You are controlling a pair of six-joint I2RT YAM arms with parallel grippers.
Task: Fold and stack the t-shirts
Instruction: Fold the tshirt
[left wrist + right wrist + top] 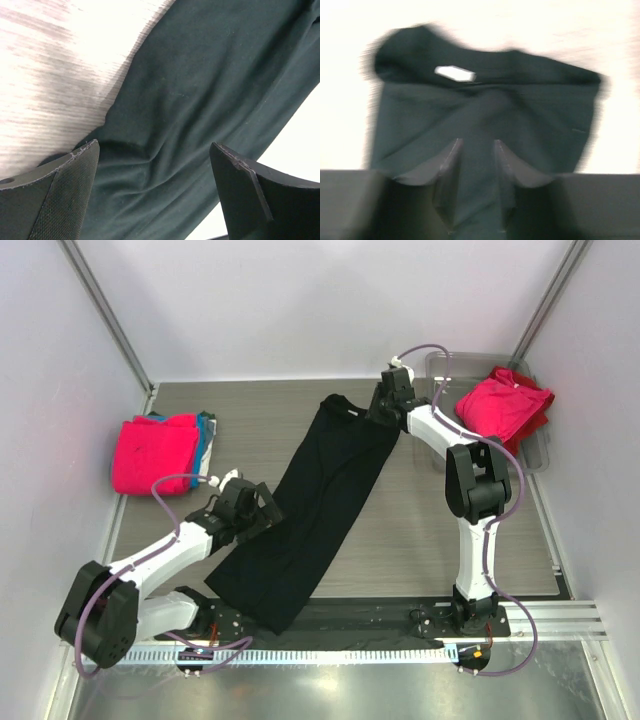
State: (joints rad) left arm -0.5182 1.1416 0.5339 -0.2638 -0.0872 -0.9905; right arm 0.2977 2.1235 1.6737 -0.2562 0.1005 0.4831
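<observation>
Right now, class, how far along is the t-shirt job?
Done: folded pink and teal shirts stacked at the left. In hand: the black t-shirt lies folded into a long strip, the open left gripper over its edge, the right gripper at its collar. Left, likely: folding it shorter, stacking it, plus the pink and red shirts in the clear tray.

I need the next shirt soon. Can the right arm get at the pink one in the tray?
Probably yes. The pink shirt lies uncovered in the tray, close beside the right gripper, though that gripper is at the collar of the black shirt.
</observation>
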